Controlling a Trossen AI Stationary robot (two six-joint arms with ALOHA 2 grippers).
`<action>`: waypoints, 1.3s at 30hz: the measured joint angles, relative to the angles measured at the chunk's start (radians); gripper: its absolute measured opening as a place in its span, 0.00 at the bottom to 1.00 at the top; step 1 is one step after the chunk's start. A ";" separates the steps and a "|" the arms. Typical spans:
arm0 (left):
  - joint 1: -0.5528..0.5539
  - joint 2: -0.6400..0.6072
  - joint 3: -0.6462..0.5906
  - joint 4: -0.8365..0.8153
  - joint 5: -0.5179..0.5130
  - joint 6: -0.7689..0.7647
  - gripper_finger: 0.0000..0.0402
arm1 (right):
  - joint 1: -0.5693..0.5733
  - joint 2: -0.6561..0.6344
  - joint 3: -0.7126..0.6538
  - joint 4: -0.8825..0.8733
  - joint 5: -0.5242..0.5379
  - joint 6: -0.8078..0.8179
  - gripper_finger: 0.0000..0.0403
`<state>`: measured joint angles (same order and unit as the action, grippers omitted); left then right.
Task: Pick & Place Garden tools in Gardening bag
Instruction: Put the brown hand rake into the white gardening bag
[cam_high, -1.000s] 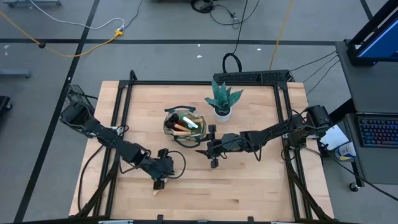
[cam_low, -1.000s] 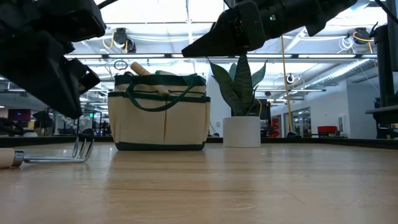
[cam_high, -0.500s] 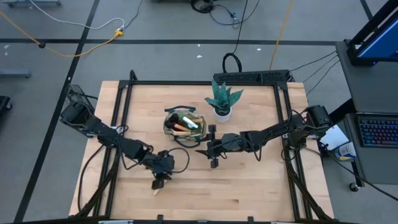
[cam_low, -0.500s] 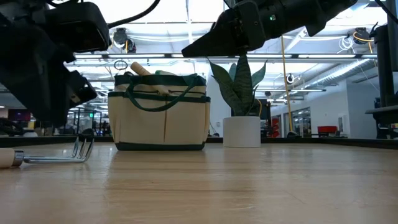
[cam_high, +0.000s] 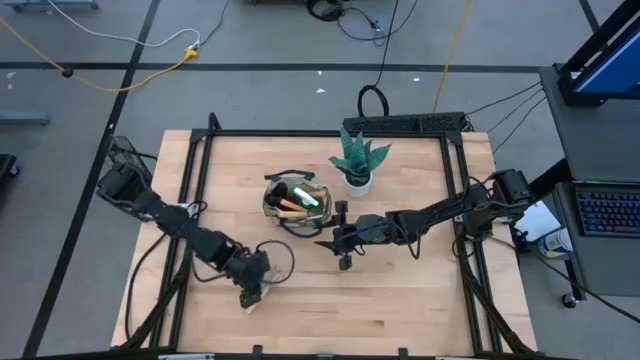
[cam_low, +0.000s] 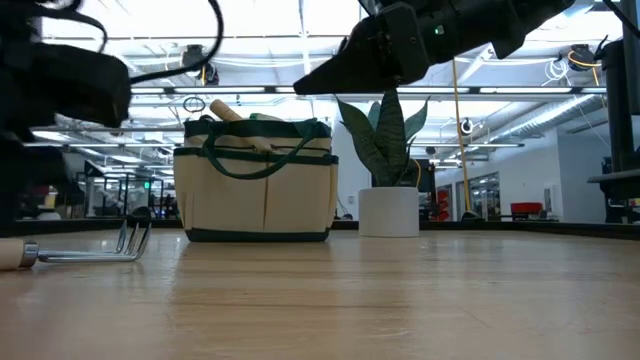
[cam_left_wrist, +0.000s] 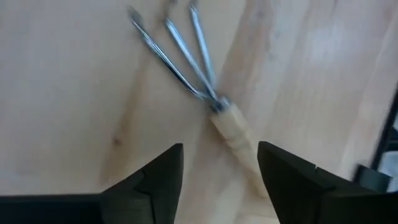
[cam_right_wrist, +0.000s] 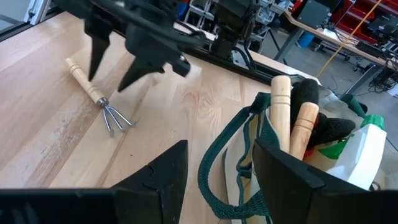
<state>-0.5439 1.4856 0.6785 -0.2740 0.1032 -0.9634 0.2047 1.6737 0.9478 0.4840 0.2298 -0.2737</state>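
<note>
A small hand rake (cam_left_wrist: 208, 93) with three metal tines and a wooden handle (cam_left_wrist: 235, 138) lies flat on the table; it also shows in the low view (cam_low: 80, 255) and the right wrist view (cam_right_wrist: 99, 99). My left gripper (cam_left_wrist: 217, 171) hovers over its handle, open, one finger on either side, touching nothing; in the high view it (cam_high: 251, 292) is near the table's front left. The tan bag with green trim (cam_high: 293, 203) stands at the table's middle and holds wooden-handled tools, gloves and a green spray bottle (cam_right_wrist: 360, 140). My right gripper (cam_high: 332, 240) is open and empty just right of the bag.
A teal spiky plant in a white pot (cam_high: 358, 165) stands on the table right of the bag and behind my right gripper. Bare tabletop (cam_high: 400, 300) lies along the near edge. Black frame rails (cam_high: 190, 200) run along the table's sides.
My left gripper has gone left and a little toward the table's near edge, from beside the rake's tines to over its handle. The rake and the bag have stayed where they were.
</note>
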 joint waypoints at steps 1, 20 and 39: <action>-0.013 0.001 0.000 0.009 -0.008 -0.023 0.51 | 0.000 0.000 0.000 -0.002 0.000 0.000 0.42; -0.102 0.095 -0.013 0.167 -0.161 -0.217 0.46 | 0.000 0.000 0.000 -0.002 0.000 0.000 0.42; -0.051 0.097 -0.013 0.091 -0.130 -0.210 0.13 | 0.000 0.000 0.000 -0.002 0.000 0.000 0.42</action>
<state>-0.5953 1.5829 0.6655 -0.1832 -0.0268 -1.1732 0.2047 1.6737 0.9478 0.4824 0.2299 -0.2737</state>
